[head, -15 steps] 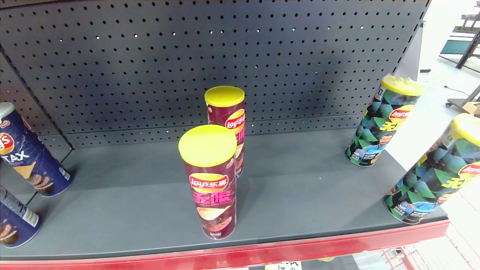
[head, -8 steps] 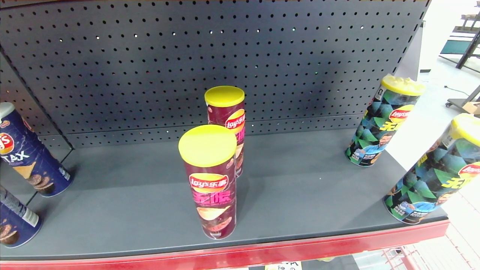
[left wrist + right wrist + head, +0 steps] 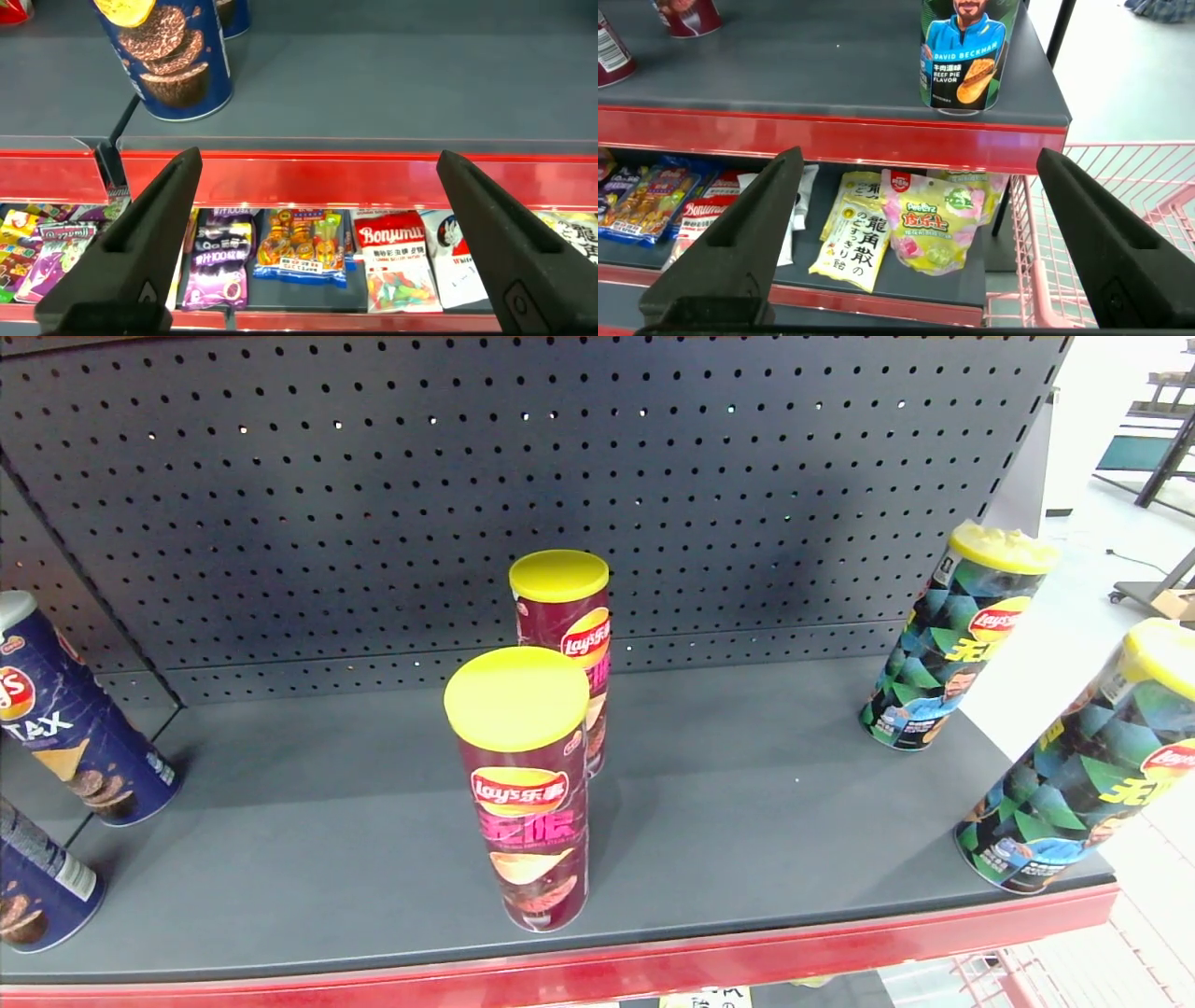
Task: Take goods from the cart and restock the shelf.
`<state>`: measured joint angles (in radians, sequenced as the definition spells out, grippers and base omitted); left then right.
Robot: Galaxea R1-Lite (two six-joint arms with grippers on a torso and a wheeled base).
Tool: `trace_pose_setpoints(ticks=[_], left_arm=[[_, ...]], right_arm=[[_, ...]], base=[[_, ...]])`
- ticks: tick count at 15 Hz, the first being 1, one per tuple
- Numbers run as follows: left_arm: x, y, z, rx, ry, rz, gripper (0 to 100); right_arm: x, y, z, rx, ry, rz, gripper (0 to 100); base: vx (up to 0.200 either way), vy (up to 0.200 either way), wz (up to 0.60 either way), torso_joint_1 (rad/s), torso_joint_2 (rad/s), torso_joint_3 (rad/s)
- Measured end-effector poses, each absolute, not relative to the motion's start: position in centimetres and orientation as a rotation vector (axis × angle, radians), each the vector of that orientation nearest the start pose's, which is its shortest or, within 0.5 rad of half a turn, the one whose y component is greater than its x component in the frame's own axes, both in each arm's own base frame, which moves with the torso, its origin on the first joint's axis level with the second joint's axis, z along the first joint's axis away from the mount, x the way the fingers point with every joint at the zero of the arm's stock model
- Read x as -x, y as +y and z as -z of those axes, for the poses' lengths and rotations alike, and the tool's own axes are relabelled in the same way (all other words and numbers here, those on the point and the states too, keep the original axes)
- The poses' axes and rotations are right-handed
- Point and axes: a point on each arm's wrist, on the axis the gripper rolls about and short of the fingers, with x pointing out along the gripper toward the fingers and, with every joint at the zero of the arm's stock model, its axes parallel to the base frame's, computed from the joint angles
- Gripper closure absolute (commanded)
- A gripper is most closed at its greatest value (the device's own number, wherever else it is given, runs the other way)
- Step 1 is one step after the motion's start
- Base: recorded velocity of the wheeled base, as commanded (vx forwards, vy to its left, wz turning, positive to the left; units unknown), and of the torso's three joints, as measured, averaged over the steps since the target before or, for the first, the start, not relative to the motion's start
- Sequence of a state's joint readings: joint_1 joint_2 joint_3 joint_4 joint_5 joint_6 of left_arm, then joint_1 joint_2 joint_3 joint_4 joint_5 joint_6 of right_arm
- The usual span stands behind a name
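The shelf (image 3: pixel 355 821) holds six crisp canisters. The front maroon canister (image 3: pixel 523 784) stands close behind the red front edge (image 3: pixel 653 966), and the rear maroon canister (image 3: pixel 563 644) is farther back from that edge. Two green-patterned canisters (image 3: pixel 952 653) stand at its right end and two blue canisters (image 3: pixel 75 719) at its left end. Wide bare stretches lie between these groups, so I judge the restocking barely begun, with most still to do.

Both grippers are empty. The left gripper (image 3: pixel 318 187) and the right gripper (image 3: pixel 917 177) each hang just before the red edge, fingers spread wide.

The wrist views add the snack packets (image 3: pixel 915 233) on the tier below that edge, and the pink cart (image 3: pixel 1130 147) beside its right end. What the cart holds I cannot tell. The head view alone gives the pegboard back panel (image 3: pixel 467 476).
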<state>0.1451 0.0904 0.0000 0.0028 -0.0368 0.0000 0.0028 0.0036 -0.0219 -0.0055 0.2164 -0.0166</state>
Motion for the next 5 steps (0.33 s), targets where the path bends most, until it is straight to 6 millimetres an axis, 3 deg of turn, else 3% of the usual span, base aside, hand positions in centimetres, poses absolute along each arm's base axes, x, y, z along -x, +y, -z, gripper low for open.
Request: trace_pose_setpoints(ticks=[5], left_arm=[[1.56, -0.31, -7.69, 0.009, 0.093, -0.109, 0]], right_arm=[[2.47, 0.47, -8.22, 0.029, -0.027, -0.212, 0]], base=[[0.000, 0.000, 0.00, 0.000, 0.00, 0.000]])
